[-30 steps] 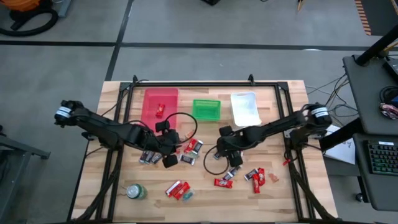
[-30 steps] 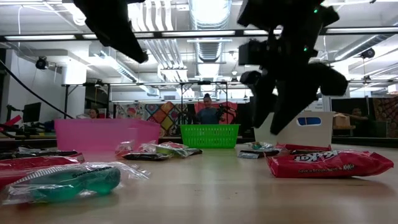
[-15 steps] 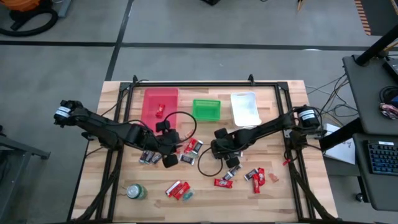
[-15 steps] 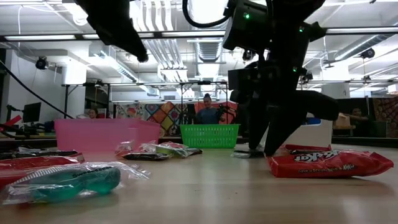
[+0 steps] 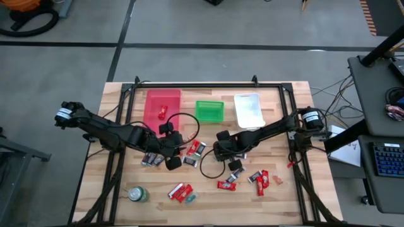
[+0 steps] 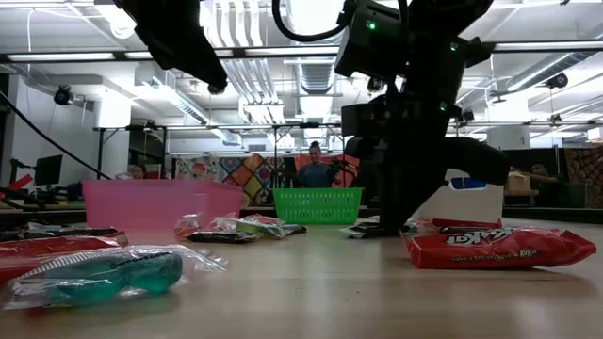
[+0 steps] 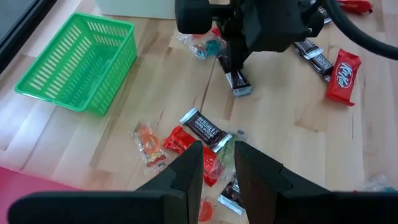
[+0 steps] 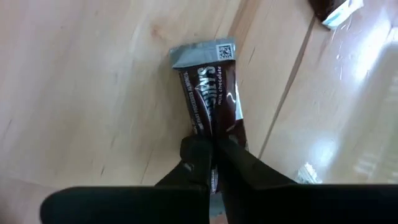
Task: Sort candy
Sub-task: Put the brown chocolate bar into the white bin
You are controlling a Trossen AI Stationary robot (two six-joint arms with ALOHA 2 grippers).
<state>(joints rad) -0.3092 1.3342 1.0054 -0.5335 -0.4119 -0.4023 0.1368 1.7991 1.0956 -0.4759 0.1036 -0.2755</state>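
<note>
— Well, where is the right gripper [image 8: 211, 163] now?

— Down at the table [image 5: 284, 195], near its middle. Its two fingers are pinched together on the near end of a dark brown-and-silver bar [image 8: 210, 107]. The bar lies flat on the wood.

— Which way does that bar run?

— In the right wrist view its long axis runs straight away from the fingers, and the crimped silver end with the small printed code is the far end. In the left wrist view the same bar [image 7: 237, 81] shows under the right arm, its free silver end sticking out past the fingers.

— And the left gripper [image 7: 217, 163]?

— It hangs above a small heap of sweets left of the table's centre. Its jaws stand a little apart with nothing between them. Under them lies another dark bar [image 7: 205, 129], set at a slant across a red wrapper [image 7: 202, 155], with a small orange sweet [image 7: 148, 143] just beside.

— Where is the rest of the candy?

— Scattered over the front half of the table. A red bar [image 7: 343, 76] lies near the right arm. More red wrappers [image 5: 181, 192] lie toward the front edge, near a round green can [image 5: 137, 193]. From table height a long red bar [image 6: 499, 248] lies broadside in front, and a teal sweet [image 6: 104, 275] in clear wrap sits at the left.

— The bins?

— A pink tray [image 5: 151, 101] holding one red sweet [image 5: 162, 112], a green basket [image 5: 209, 111] and a white tray [image 5: 249, 110] stand in a row along the back.
</note>
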